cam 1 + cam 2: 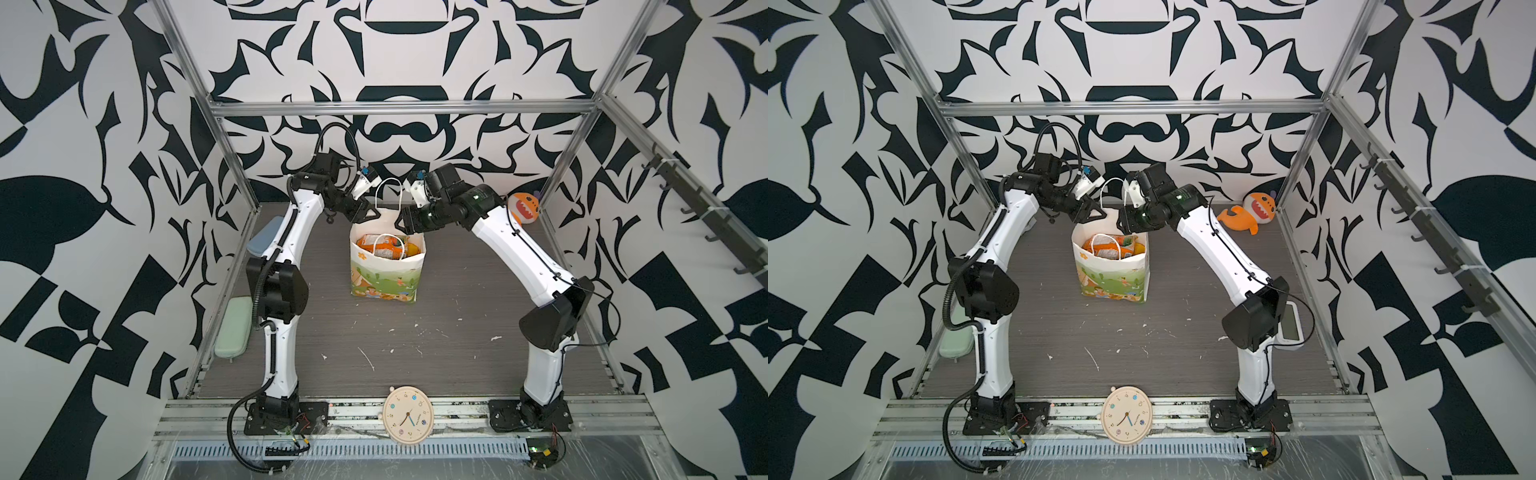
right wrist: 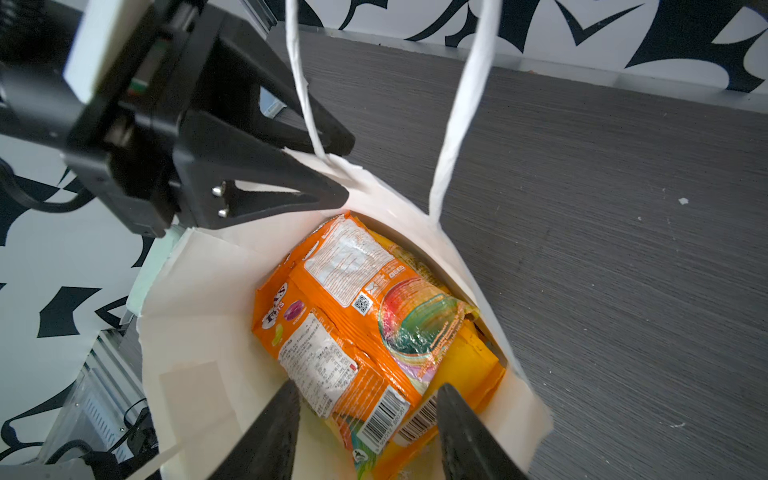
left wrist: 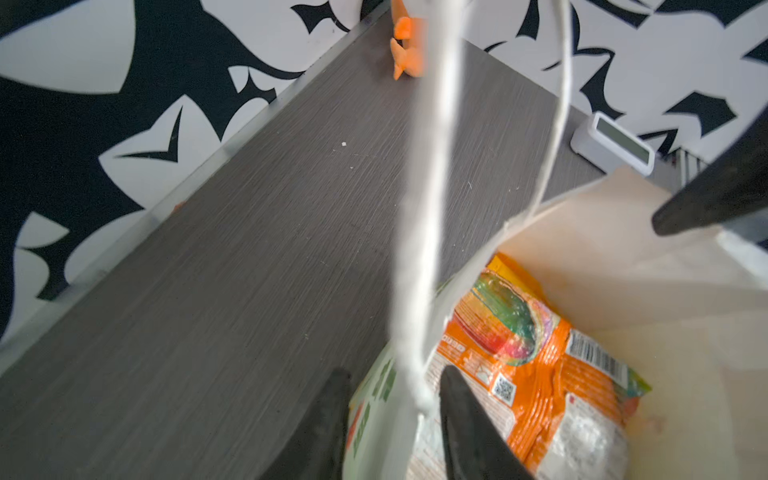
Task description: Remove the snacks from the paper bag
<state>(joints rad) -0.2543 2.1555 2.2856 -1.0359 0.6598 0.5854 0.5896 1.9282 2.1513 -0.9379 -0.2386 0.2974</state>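
With the left gripper (image 3: 395,374) half-closed astride the rim of the paper bag (image 1: 386,282), its hold uncertain, and the right gripper (image 2: 369,386) half-open and empty over the snacks (image 2: 353,316) inside the upright bag, a weak pinch could let the bag lift or tip with the first pull.

Bold black-and-white patterned walls (image 1: 395,50) rise on the left, right and far sides. A silver metal frame (image 1: 399,109) edges the grey wood-grain floor (image 1: 415,345), flecked with white; a rail of dark hooks (image 1: 706,210) lines the right wall.
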